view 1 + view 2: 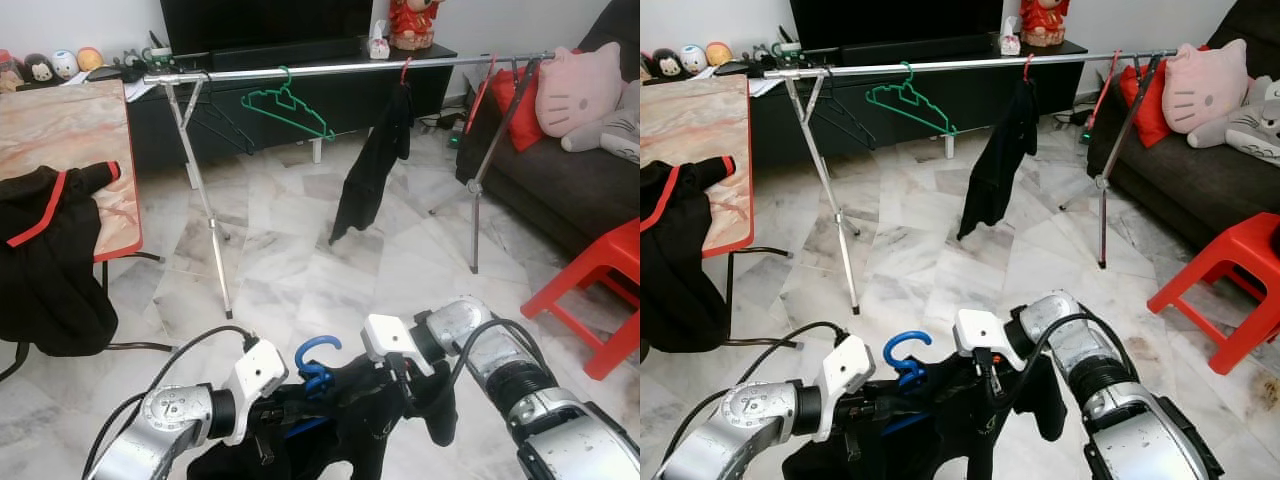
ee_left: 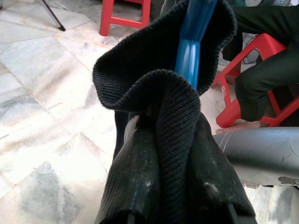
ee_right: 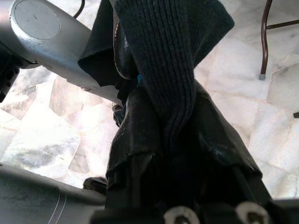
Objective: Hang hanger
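Observation:
A blue hanger with a black knit garment on it is held low in front of me, hook up. My left gripper is shut on the garment's collar by the blue hanger. The knit garment lies pressed between its fingers. From the other side, my right gripper is shut on a fold of the same garment. Further off stands a silver clothes rail. It carries a green hanger, black hangers and a hung black garment.
A table with a black and red jacket draped over it stands at the left. A red stool and a dark sofa are at the right. A person's leg and bare foot rest by a red stool.

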Tool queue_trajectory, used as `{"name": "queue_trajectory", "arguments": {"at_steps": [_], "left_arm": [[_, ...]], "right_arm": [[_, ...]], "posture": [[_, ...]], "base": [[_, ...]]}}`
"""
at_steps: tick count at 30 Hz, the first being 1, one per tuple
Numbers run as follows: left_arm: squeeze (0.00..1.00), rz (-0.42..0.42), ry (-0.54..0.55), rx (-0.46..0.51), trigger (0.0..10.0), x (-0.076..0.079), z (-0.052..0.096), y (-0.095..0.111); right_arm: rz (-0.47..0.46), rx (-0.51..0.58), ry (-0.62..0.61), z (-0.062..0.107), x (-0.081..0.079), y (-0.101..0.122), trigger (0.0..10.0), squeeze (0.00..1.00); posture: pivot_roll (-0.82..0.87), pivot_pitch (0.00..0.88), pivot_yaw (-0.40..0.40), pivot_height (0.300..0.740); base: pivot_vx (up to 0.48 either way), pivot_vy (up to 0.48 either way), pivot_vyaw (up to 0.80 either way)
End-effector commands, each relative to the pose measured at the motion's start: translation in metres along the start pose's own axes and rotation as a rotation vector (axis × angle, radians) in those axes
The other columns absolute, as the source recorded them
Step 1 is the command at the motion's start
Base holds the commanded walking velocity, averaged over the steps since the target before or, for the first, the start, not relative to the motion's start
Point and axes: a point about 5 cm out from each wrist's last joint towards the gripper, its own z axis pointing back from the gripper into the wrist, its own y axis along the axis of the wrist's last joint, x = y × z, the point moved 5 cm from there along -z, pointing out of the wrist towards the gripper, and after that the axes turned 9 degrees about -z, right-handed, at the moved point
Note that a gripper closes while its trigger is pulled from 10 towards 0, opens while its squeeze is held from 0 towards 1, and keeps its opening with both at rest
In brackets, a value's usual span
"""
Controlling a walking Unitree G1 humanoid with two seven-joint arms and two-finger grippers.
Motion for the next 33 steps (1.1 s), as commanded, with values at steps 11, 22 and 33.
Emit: {"name": "queue_trajectory", "arguments": {"at_steps": [11,22,33], "left_arm": [[0.0,0.024,0.034,-0.003,0.0,-0.004,-0.003,-0.003],[0.0,0.016,0.072,-0.023,0.0,-0.011,-0.003,-0.008],[0.0,-0.07,0.381,-0.099,0.0,-0.062,0.008,-0.02]], "right_arm": [[0.024,0.017,0.048,-0.001,-0.003,0.008,10.0,1.0],[0.032,0.01,0.046,0.002,-0.002,0.009,10.0,1.0],[0.064,-0.094,-0.022,0.022,0.004,-0.002,10.0,1.0]], "posture": [[-0.02,0.0,-0.037,0.732],[-0.03,0.0,-0.04,0.732],[-0.03,0.0,-0.046,0.732]], "base": [[0.0,0.0,0.0],[0.0,0.0,0.0],[0.0,0.0,0.0]]}}
